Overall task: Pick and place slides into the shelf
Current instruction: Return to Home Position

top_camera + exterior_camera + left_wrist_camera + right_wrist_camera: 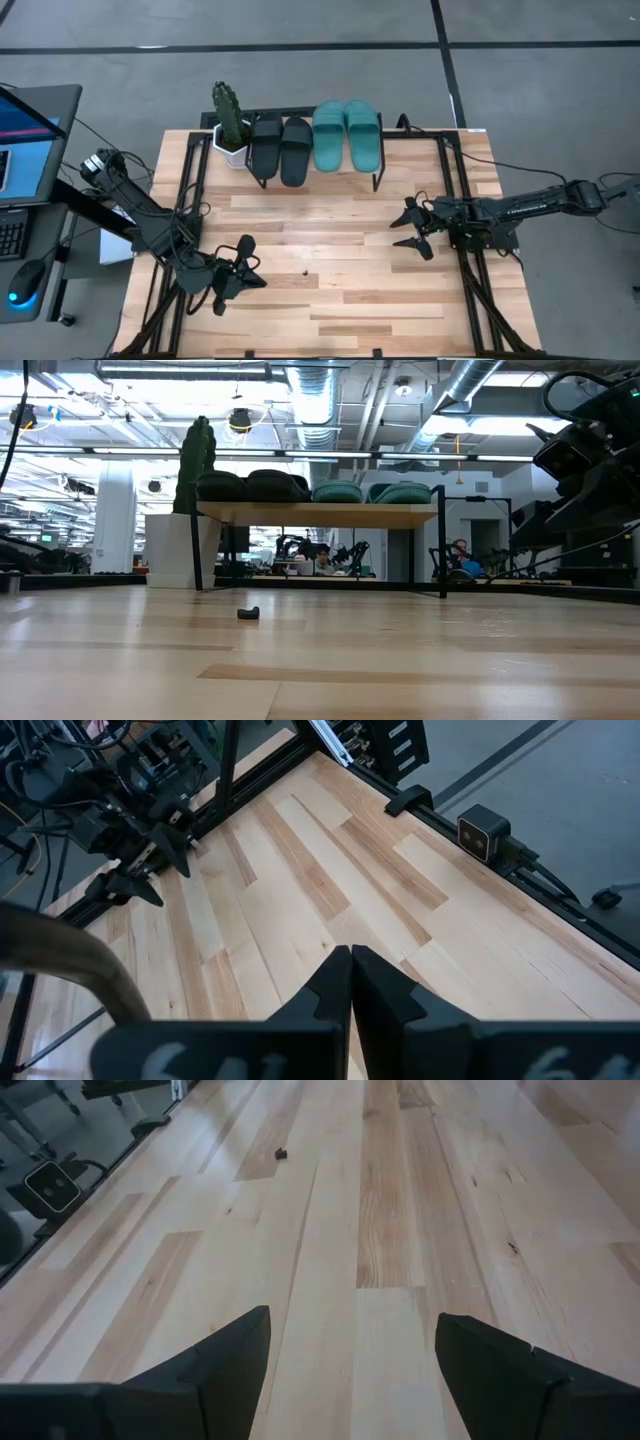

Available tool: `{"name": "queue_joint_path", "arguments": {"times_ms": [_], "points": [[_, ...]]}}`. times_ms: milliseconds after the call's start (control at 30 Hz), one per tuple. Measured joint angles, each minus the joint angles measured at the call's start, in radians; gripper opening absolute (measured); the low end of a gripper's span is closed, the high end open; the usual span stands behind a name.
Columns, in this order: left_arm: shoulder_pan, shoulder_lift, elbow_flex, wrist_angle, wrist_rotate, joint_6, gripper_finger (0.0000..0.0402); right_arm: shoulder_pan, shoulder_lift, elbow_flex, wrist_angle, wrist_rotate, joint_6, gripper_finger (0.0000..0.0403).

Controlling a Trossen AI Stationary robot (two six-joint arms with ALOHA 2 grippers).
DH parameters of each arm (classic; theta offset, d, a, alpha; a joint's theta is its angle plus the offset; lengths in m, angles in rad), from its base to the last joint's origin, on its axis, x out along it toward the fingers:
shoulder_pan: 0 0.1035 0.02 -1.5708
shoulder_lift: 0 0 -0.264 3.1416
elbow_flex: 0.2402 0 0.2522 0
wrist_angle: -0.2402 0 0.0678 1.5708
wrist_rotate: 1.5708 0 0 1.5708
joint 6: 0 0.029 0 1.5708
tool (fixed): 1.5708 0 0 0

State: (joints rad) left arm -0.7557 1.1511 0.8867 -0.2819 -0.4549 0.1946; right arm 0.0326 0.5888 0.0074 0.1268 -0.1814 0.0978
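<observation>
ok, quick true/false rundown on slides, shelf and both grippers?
1. The black slides and green slides all sit on the shelf. True.
2. The green slides are next to the potted cactus. False: the black slides are.
3. The left gripper is open. False: it is shut, holding nothing.
4. The right gripper is open over bare tabletop. True.
5. A slide lies on the tabletop. False: only a small dark scrap lies there.

Closed left end effector point(351, 962) above tabletop point(420, 895)
</observation>
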Motion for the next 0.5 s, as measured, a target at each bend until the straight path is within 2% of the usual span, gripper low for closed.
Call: {"name": "queue_joint_path", "arguments": {"times_ms": [67,167,233,500], "points": [[0.000,0.000,0.000,0.000,0.000,0.000,0.0002,0.000,0.000,0.000,0.000,0.000,0.000,0.0269],[0.001,-0.017,0.000,-0.024,0.124,-0.034,0.0002,0.000,0.000,0.000,0.000,0.000,0.000,0.0269],[-0.009,-0.051,0.000,-0.056,0.134,-0.041,0.0002,0.000,0.000,0.000,-0.002,0.000,0.000,0.0269],[-0.018,-0.334,0.000,-0.291,0.027,-0.228,0.0002,0.000,0.000,0.000,-0.004,0.000,0.000,0.0269]]}}
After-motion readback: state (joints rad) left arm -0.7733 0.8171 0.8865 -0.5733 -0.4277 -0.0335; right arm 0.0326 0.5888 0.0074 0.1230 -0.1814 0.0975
